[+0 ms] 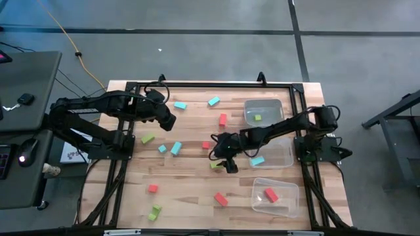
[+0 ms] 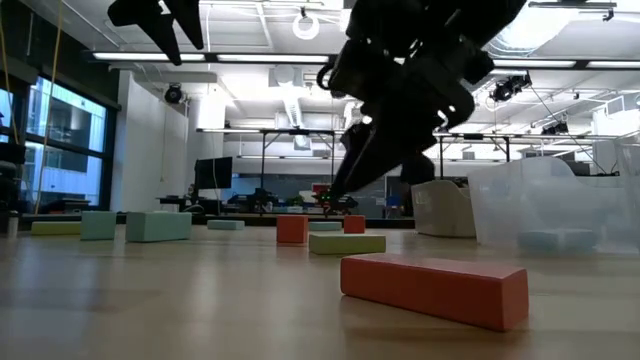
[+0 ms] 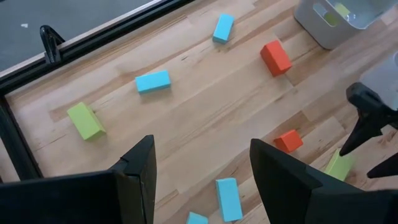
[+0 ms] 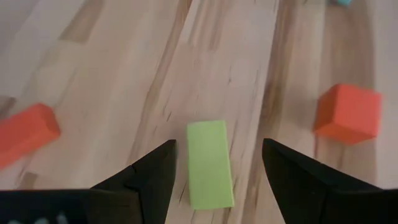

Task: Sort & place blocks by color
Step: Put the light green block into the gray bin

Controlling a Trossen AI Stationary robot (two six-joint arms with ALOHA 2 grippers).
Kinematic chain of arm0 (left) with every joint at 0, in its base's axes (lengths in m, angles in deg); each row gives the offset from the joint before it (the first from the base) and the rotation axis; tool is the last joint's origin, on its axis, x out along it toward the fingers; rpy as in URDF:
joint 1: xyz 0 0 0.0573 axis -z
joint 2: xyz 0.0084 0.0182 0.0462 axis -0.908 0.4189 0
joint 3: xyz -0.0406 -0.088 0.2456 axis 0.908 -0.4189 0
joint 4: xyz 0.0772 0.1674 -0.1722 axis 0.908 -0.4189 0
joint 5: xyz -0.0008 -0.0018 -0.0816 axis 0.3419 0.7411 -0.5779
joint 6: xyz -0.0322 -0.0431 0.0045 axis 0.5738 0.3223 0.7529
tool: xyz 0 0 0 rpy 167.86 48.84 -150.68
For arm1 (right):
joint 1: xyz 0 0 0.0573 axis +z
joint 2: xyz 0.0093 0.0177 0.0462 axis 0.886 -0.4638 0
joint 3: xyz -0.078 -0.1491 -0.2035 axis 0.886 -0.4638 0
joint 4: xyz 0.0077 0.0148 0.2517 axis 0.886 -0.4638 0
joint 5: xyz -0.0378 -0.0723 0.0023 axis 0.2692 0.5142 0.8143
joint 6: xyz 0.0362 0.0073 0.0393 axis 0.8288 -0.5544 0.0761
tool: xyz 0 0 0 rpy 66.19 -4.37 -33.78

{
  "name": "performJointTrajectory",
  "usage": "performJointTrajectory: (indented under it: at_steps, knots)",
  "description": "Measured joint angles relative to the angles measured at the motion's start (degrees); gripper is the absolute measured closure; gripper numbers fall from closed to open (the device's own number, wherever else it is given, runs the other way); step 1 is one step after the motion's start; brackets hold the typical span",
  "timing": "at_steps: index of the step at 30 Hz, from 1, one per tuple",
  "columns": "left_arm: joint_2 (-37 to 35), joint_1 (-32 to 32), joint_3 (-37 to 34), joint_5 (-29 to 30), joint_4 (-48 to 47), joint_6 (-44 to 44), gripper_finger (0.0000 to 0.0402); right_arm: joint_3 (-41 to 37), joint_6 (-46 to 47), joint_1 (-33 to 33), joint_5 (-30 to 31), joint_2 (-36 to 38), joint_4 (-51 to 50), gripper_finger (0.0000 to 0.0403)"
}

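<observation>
Five red blocks [image 1: 223,119], scattered.

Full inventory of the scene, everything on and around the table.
Table: one, light wood, black frame around it.
Bins: three, clear plastic, in a column on the right side.
Blue blocks: five; two near the far edge, two mid-left, one in the middle bin.
Green blocks: about five; one mid-left, one in the far bin, a pair at the near-left corner, one under the right gripper.
Red blocks: five; two centre, two toward the near edge, one in the near bin.
Desk: one, dark, left of the table.
Left gripper: open, raised above the far-left area.
Right gripper: open, straddling a green block at centre.
</observation>
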Motion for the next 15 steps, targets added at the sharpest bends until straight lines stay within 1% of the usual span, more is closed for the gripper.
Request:
performJointTrajectory:
  at_steps: [9,15]
  knots:
    - [0.0,0.0,0.0,-0.04,-0.07,-0.48,0.022,-0.04,0.47,0.33,-0.03,-2.09,0.51,0.0176]
    - [0.02,0.0,0.0,-0.24,-0.21,-1.0,0.022,-0.09,0.63,0.33,-1.83,-3.22,1.02,0.0176]
